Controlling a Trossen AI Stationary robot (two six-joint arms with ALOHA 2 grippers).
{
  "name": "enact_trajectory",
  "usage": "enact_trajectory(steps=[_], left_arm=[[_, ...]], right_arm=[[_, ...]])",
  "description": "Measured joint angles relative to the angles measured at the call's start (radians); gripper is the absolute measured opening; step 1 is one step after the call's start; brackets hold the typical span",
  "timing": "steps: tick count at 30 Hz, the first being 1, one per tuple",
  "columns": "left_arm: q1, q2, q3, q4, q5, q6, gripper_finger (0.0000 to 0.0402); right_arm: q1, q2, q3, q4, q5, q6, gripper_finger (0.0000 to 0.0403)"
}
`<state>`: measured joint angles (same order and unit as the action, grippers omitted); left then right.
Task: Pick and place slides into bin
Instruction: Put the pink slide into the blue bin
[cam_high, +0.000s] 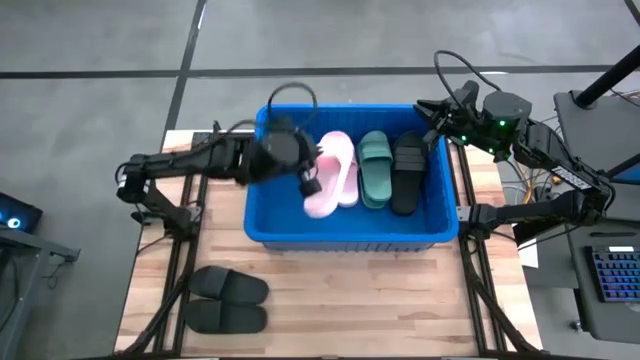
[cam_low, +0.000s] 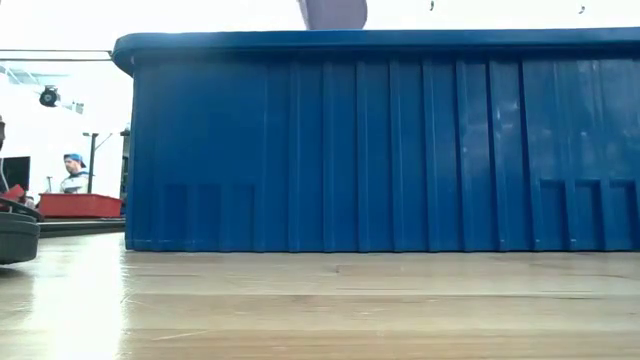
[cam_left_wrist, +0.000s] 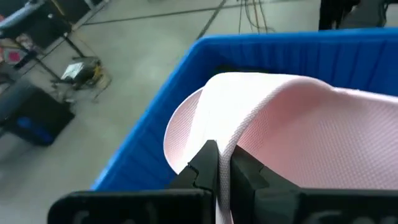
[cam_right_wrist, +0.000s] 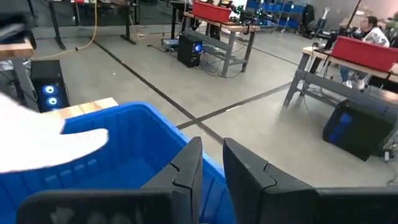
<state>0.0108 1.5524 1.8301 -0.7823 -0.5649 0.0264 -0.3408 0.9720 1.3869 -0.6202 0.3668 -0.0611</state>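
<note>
High view: the light pink slide (cam_high: 322, 190) I hold hangs over the left half of the bin (cam_high: 262, 228), my left pincer (cam_high: 309, 183) closed on it. Its mate (cam_high: 345, 167) lies in the bin beside it, then the dark green pair (cam_high: 376, 169), then a black pair (cam_high: 407, 172) toward the right wall. How much of the held slide touches the bin floor I cannot tell from above, since my wrist covers part of it.

In my left wrist view the pink slide (cam_left_wrist: 298, 124) fills most of the picture, its edge pinched between my two dark fingers (cam_left_wrist: 202, 163); the toe is cut off by the frame.

My right pincer (cam_high: 432, 112) waits over the bin's far right corner. In its wrist view the fingers (cam_right_wrist: 186, 163) stand a narrow gap apart with nothing between them, the blue rim (cam_right_wrist: 124, 118) below, and a pale blur at the edge that I cannot identify.

The other black pair (cam_high: 226, 298) sits on the counter (cam_high: 350, 300) near the front left, well apart from the bin.

The low view shows the bin's outer wall (cam_low: 380, 150); its contents are hidden. A person (cam_low: 72, 172) shows far off in the room.
</note>
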Motion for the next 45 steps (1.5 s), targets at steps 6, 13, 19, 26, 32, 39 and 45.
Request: enact_trajectory(steps=[6,13,19,26,32,39,45], left_arm=[[0.173,0.033,-0.003,0.071,0.002,0.096,0.0000],[0.255,0.197,-0.003,0.067,-0.019,0.176,0.0000],[0.258,0.322,0.000,0.068,-0.095,0.218,0.0000],[0.250,0.397,0.002,0.147,-0.081,0.282,0.0000],[0.244,0.444,0.002,0.154,-0.083,0.339,0.0000],[0.245,0.512,0.001,0.232,-0.139,0.402,0.0000],[0.245,0.557,0.001,0.255,-0.146,0.430,0.0000]], right_arm=[[0.000,-0.008,0.000,0.004,0.000,-0.028,0.0056],[0.000,-0.024,0.000,0.016,0.001,-0.097,0.0057],[0.000,-0.045,0.000,0.032,0.001,-0.126,0.0057],[0.000,-0.056,0.000,0.032,0.001,-0.175,0.0057],[0.000,-0.055,0.000,0.032,0.001,-0.186,0.0057],[0.000,-0.055,0.000,0.032,0.002,-0.183,0.0057],[0.000,-0.055,0.000,0.032,0.002,-0.183,0.0057]])
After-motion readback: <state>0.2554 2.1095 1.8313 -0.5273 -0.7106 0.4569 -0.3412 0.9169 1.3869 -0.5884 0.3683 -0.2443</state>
